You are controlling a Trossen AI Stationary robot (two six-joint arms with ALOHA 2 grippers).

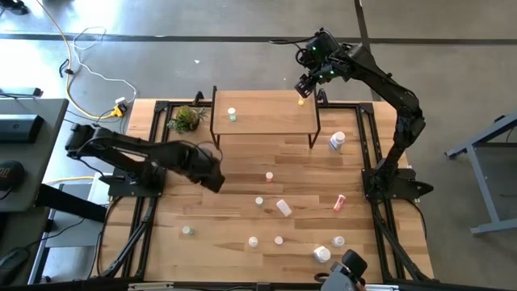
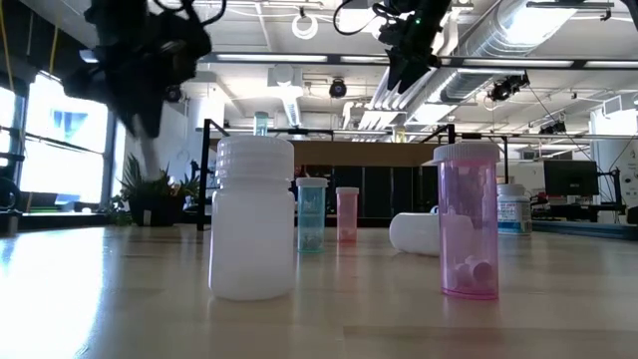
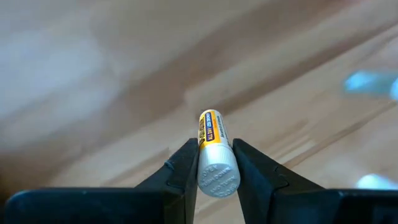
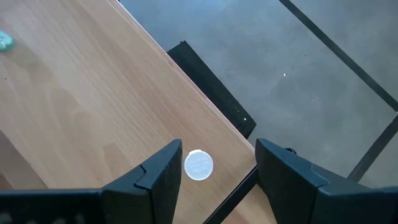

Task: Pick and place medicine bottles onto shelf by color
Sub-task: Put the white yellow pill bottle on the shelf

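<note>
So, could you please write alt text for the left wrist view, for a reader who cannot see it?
The left gripper is shut on a small bottle with a white cap and a yellow label, held between its two dark fingers. Behind it lies the blurred light-wood table.

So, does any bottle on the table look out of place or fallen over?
Yes. A white bottle lies on its side mid-table, and a red one near the right edge also seems tipped over. The others stand upright.
</note>
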